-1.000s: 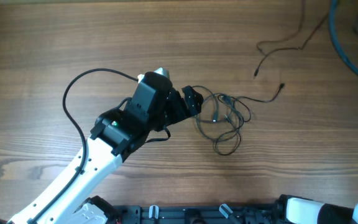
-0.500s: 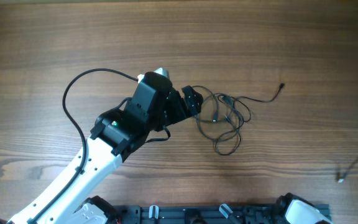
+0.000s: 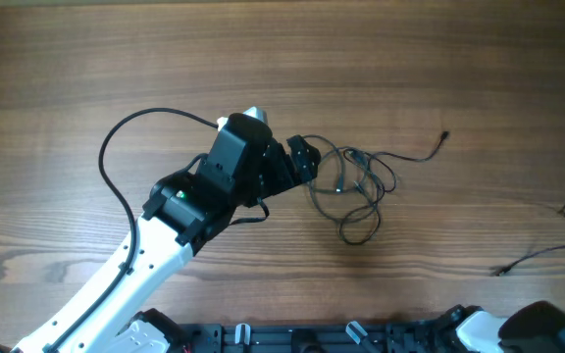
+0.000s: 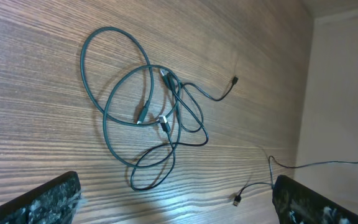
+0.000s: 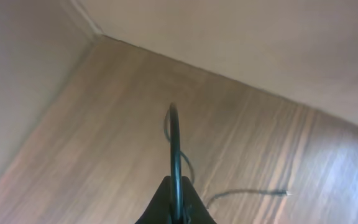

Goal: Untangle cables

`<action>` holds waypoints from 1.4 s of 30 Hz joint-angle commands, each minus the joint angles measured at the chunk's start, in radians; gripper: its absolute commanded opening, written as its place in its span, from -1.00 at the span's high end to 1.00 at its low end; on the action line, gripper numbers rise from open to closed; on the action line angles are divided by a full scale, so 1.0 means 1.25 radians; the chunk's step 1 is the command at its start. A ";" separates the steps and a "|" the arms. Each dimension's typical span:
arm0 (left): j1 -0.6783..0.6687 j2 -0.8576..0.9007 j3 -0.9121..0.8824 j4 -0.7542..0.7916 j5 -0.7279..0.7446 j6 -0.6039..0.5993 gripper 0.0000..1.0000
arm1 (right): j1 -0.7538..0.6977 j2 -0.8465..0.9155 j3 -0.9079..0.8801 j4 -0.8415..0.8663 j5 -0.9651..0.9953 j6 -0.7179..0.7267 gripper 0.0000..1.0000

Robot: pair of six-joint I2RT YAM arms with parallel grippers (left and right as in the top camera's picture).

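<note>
Jaws apart on the left gripper (image 3: 305,157) by the coiled cable (image 3: 358,184); the right gripper (image 5: 175,202) clamps the other cable (image 5: 175,149). Dragging its tail across the coil risks re-tangling.

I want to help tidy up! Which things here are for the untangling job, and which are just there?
For the job: coiled cable; second cable, pinched in the right gripper.
Just there: wooden table; thick black wire on the left arm.

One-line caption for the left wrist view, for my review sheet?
Open left pincer hovers above a loosely looped dark cable on the wooden table; a second thin cable trails off at right.
</note>
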 commanded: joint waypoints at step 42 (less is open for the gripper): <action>-0.003 0.002 0.001 0.002 -0.005 0.005 -1.00 | 0.656 0.111 -0.398 -0.025 -0.407 -0.403 -0.99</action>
